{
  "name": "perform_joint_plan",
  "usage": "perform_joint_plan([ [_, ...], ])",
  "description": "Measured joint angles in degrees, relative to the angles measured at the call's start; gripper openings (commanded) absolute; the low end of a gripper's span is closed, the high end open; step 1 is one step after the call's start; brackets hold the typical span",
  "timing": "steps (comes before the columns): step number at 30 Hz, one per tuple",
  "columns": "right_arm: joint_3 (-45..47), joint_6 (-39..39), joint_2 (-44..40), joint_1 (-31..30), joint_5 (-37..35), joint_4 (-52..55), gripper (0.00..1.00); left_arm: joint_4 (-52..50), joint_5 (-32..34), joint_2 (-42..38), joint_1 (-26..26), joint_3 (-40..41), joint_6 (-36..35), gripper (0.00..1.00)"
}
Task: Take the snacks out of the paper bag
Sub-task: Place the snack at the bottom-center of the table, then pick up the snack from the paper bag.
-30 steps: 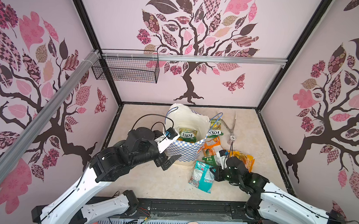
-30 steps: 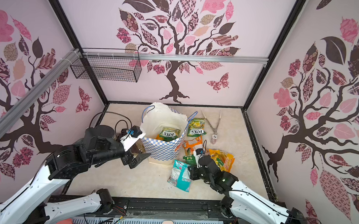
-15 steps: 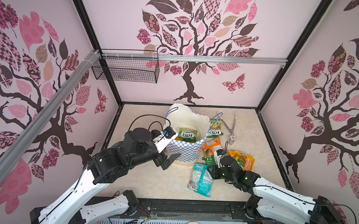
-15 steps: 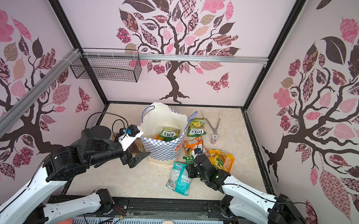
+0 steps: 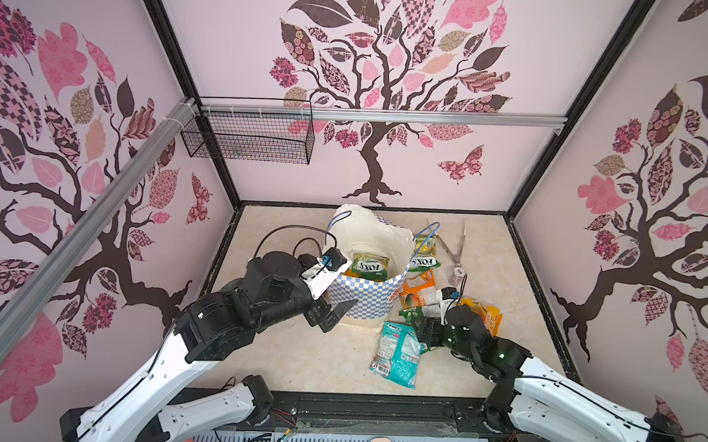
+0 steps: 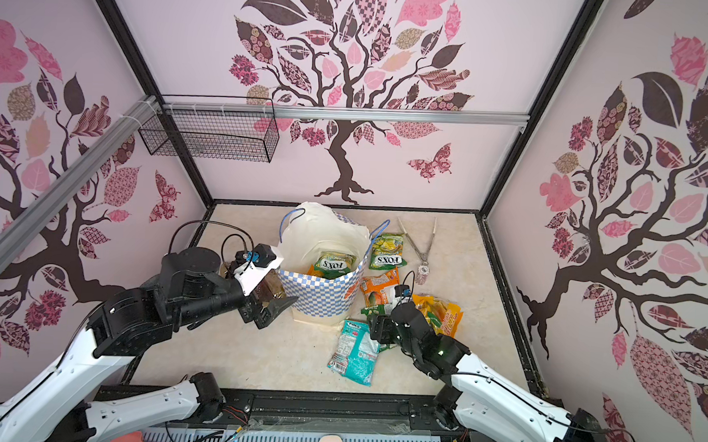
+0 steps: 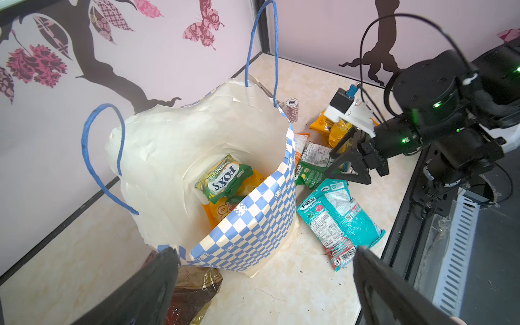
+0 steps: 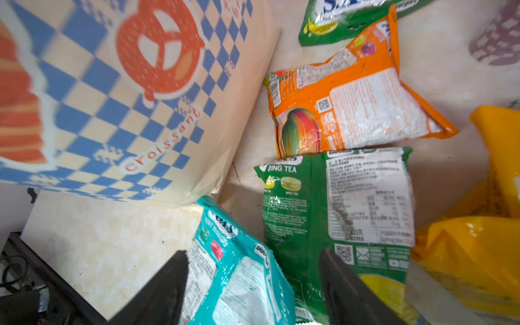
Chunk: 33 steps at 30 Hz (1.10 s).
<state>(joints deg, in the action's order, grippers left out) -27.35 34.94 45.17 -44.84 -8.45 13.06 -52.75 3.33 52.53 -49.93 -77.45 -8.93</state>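
Hovering spread beside the paper bag holding a green packet and an orange packet, the left gripper is risking snagging its soft rim and toppling it, while the right gripper is hanging spread above the teal packet on the counter.

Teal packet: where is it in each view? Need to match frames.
Top view: teal packet lying by the bag's near corner.
Top view: teal packet at the same spot.
Left wrist: teal packet beside the bag's checkered side.
Right wrist: teal packet close up, beside the green packet.
Landmark: the bag's blue checkered band, in all four.
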Motion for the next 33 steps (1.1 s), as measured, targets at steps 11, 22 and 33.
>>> perform_joint_plan([
  [11, -13.66, -7.43, -6.56, 0.04, -12.83, 0.94, 1.0, 2.27, 5.51, -3.26, 0.0, 1.38, 0.63, 0.99],
  [22, -34.16, -20.63, 0.15, 0.2, -14.23, -2.03, 1.0, 6.03, 9.46, -6.47, 0.0, 2.58, 1.7, 0.99],
  [33, -63.49, -29.05, 21.97, 0.28, 5.31, 7.08, 1.0, 6.36, 10.51, -9.11, 0.0, 2.58, 3.23, 0.98],
])
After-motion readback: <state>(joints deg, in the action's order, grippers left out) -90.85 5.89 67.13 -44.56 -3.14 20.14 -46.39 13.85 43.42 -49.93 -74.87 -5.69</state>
